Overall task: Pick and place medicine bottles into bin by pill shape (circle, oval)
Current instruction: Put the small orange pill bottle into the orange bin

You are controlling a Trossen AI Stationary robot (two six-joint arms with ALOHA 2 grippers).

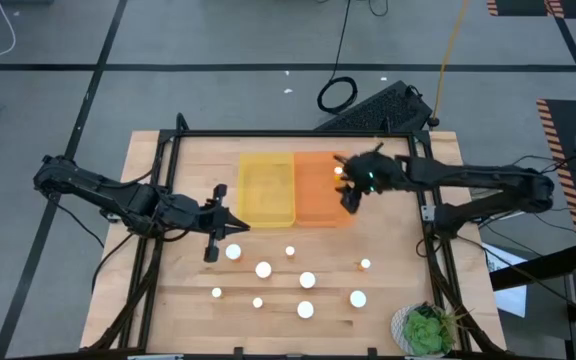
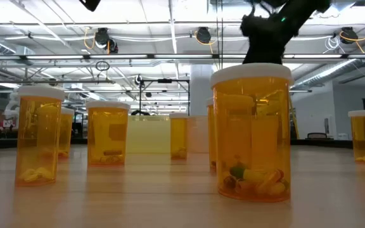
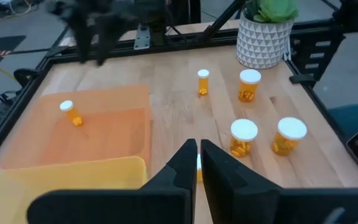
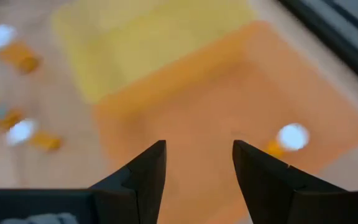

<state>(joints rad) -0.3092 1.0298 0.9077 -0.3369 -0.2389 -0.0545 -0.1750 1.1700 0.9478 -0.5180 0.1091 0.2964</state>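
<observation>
Overhead, the right end effector hangs above the orange bin, fingers spread and empty in its wrist view, with one bottle already lying in that bin near a corner. The yellow bin touches the orange one and appears empty. The left end effector sits high over the counter; its fingers are nearly pressed together and grip nothing. The other loose bottles stand scattered across the near half of the counter, well apart from both bins. Likely risks: the near-closed left fingers could knock a bottle over rather than straddle it, since these bottles are light and tall for their base; a toppled bottle would roll. The pills are only readable in the low view, so a mis-sort by shape is possible. The two arms working close around the bins could also collide.
</observation>
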